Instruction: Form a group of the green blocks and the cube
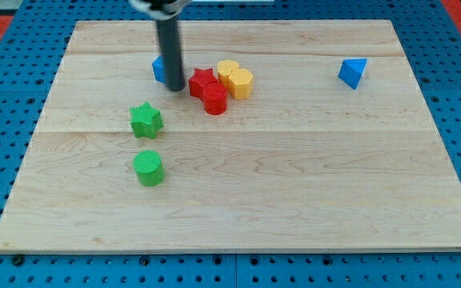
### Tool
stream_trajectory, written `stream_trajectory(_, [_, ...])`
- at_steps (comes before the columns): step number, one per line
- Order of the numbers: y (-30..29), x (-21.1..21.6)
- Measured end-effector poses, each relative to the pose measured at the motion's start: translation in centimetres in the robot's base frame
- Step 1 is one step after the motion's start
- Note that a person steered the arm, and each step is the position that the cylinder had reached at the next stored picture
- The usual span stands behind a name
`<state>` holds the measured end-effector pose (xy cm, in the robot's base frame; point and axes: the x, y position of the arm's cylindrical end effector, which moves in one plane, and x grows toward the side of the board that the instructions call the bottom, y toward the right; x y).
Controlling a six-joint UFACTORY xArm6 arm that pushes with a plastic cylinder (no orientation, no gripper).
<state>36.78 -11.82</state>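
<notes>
A green star block point(146, 120) lies left of the board's middle. A green cylinder point(149, 168) lies just below it toward the view's bottom. A blue cube point(158, 69) sits near the top left, mostly hidden behind my rod. My tip point(174, 88) rests on the board against the cube's right side, just left of the red star point(202, 81). The tip is above and to the right of the green star.
A red cylinder point(215, 100) touches the red star. Two yellow blocks point(228, 71) point(242, 82) sit right of the red ones. A blue triangular block point(353, 72) lies at the top right. The wooden board point(294, 184) sits on a blue pegboard.
</notes>
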Motion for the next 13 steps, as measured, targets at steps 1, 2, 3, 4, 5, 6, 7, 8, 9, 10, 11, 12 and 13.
stream_trajectory(1, [-1.9, -0.2])
stream_trajectory(2, [4.8, -0.4])
stream_trajectory(3, [8.9, -4.0])
stream_trajectory(4, [6.8, -6.3])
stream_trajectory(5, [4.5, -6.3])
stream_trajectory(6, [-7.8, -3.2])
stream_trajectory(7, [-8.1, -1.7])
stream_trajectory(8, [-6.4, -4.5])
stream_trajectory(9, [-4.6, -1.2])
stream_trajectory(10, [5.8, 1.2])
stream_trajectory(11, [4.3, 8.0])
stream_trajectory(12, [-2.7, 7.3])
stream_trajectory(13, [-6.5, 2.8])
